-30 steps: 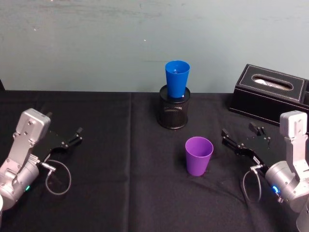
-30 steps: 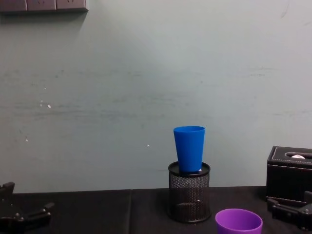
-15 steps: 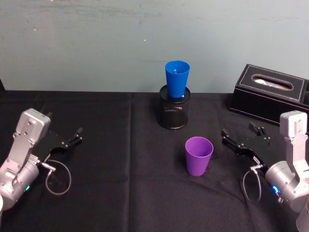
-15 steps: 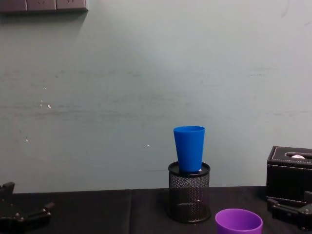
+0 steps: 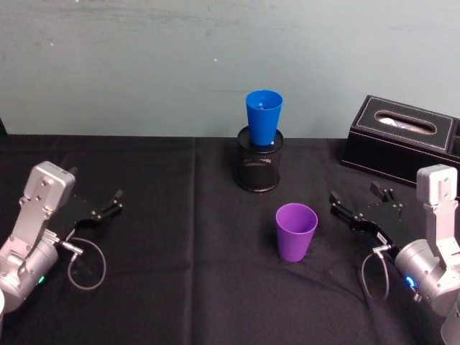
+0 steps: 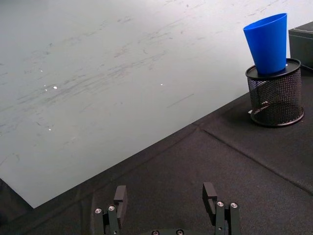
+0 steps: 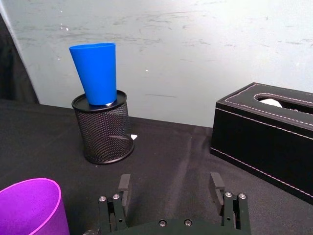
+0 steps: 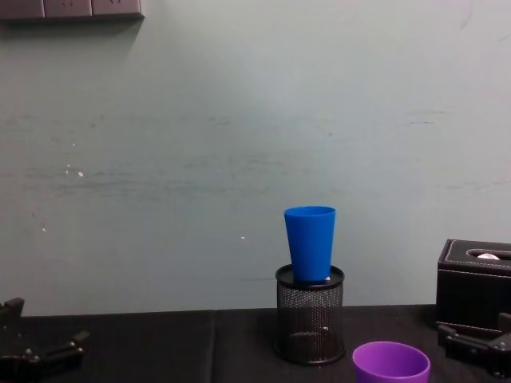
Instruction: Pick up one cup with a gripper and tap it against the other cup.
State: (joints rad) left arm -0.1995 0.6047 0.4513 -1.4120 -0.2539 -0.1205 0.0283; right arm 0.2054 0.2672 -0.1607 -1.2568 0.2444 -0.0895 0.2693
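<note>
The purple cup stands upright on the black cloth near the table's middle, its rim showing low in the chest view and beside my right gripper in the right wrist view. Behind it, the blue cup sits on top of a black mesh pen holder. My right gripper hovers open just right of the purple cup, apart from it, with nothing between its fingers. Far to the left, my left gripper rests open and empty.
A black tissue box stands at the back right, behind my right gripper. A black cloth covers the table, and a pale wall closes off the back. Grey cables loop beside both wrists.
</note>
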